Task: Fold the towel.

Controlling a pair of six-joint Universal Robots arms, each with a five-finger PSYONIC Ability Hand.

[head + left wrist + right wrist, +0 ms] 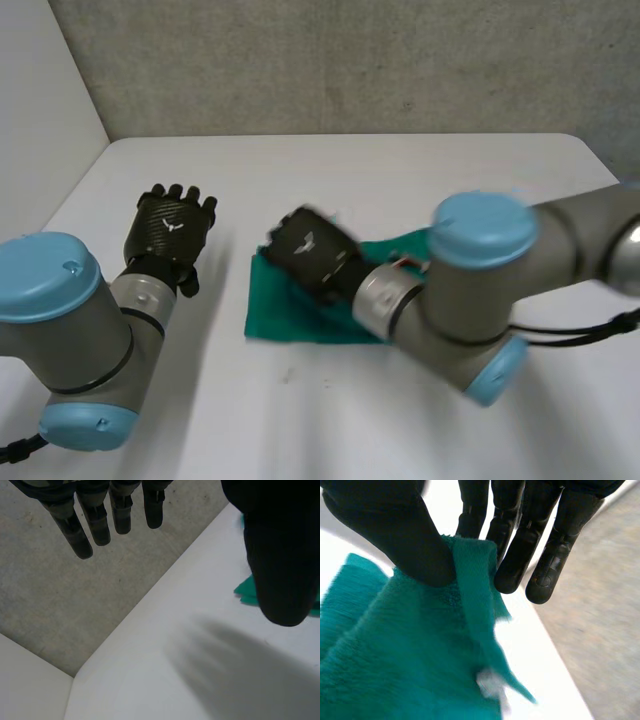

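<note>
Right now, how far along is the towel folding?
Looks partly done: the green towel lies on the table as a compact shape, seemingly in layers. In hand: the right hand pinches a towel edge between thumb and fingers. The left hand is open, off the cloth. Left: laying that edge over and flattening.

Robotics lab or test cell, bare white table (pixel 400 180) as the work surface, rough grey concrete wall (pixel 350 60) straight behind the table, plain white panel (pixel 40 110) along the table's left side, grey left arm (pixel 90 330) and right arm (pixel 480 290) with light-blue caps reaching over the table's near edge
</note>
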